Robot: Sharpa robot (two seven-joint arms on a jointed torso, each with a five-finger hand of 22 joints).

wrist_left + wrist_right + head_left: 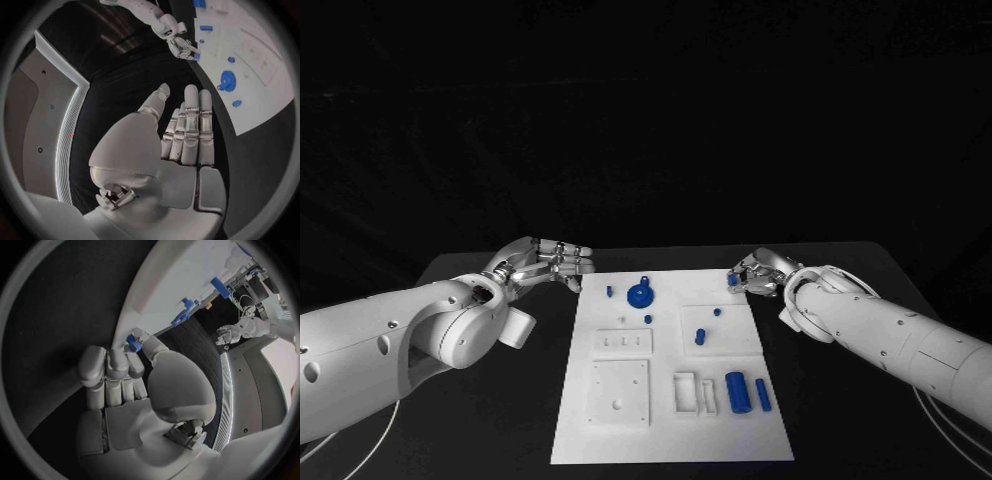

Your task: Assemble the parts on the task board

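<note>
**Right hand pinching a small blue part at the board's far right corner**

Right hand (759, 274) is resting at the far right corner of the white board (661, 440), its fingers curled in and pinching a small blue part (733, 282); the right wrist view is showing that same blue piece (133, 343) caught at the fingertips, right against the board's edge. Left hand (542, 262) is hovering partly open beside the board's far left corner, fingers held straight and side by side, gripping nothing and touching no part.

The relation that matters: the held piece is sitting just inside the board's right edge, and the remaining sockets and parts are lying toward the robot and toward the middle from it. The right hand is plainly the nearer one, so any seating move looks like its job. How the pinched piece's long axis is lying cannot be told.

On the board, a round blue wheel-like part (640, 294) is sitting near the far left, closer to the left hand. Two blue cylinders (736, 392) are lying near the right edge, long axes running toward the robot. The board is matte white plastic with raised rectangular blocks; the desk (877, 270) is dull black; the hands are smooth silver metal.
</note>
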